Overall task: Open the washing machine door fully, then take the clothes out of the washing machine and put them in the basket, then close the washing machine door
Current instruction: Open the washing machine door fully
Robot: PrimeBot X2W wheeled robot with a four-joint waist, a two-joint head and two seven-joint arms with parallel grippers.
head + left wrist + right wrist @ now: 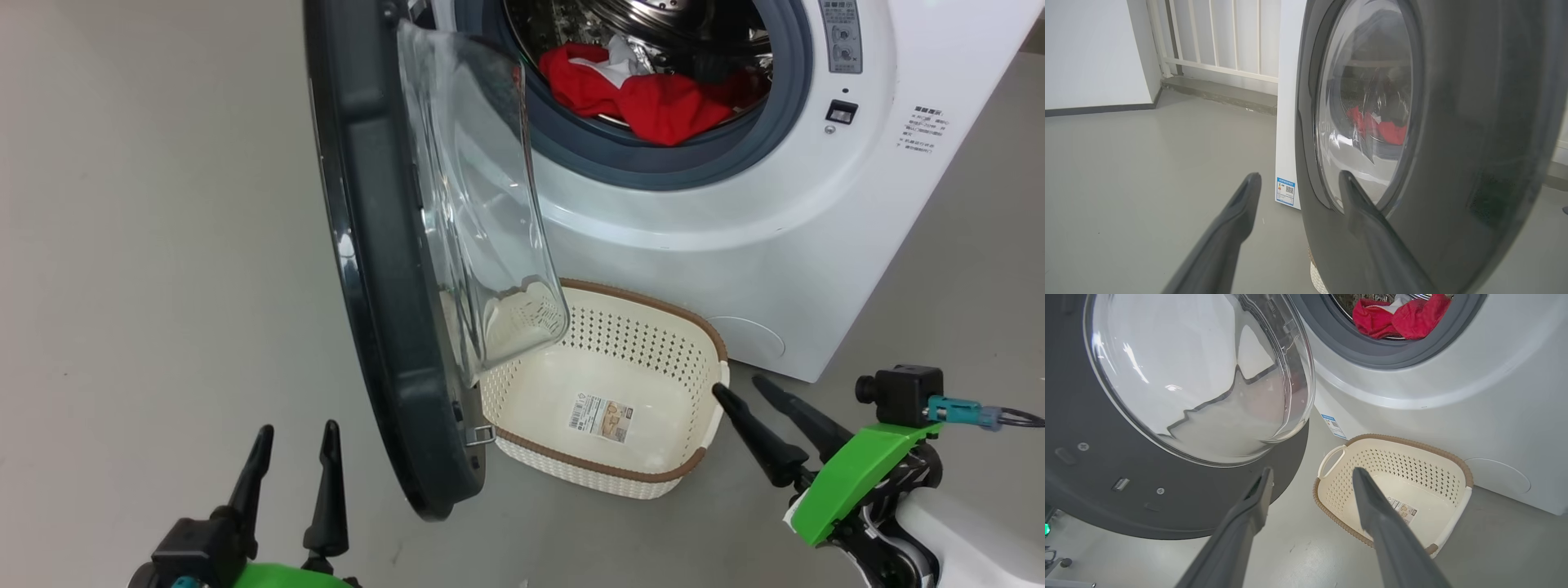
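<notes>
The washing machine [735, 229] stands with its door [384, 261] swung out toward me, black rim edge-on and clear glass bowl [482, 204] facing the drum. Red clothes [645, 94] with white parts lie in the steel drum, also seen as clothes [1396, 316] in the right wrist view. The cream basket [604, 408] sits on the floor below the opening, holding nothing but its paper label. My left gripper [298, 441] is open at the lower left, just outside the door's outer face [1474, 143]. My right gripper [739, 388] is open beside the basket's right rim [1466, 473].
Grey floor [147, 245] spreads to the left of the door. A white railing [1220, 36] and white wall [1090, 49] stand behind the machine's side panel, which carries a small blue label [1285, 191].
</notes>
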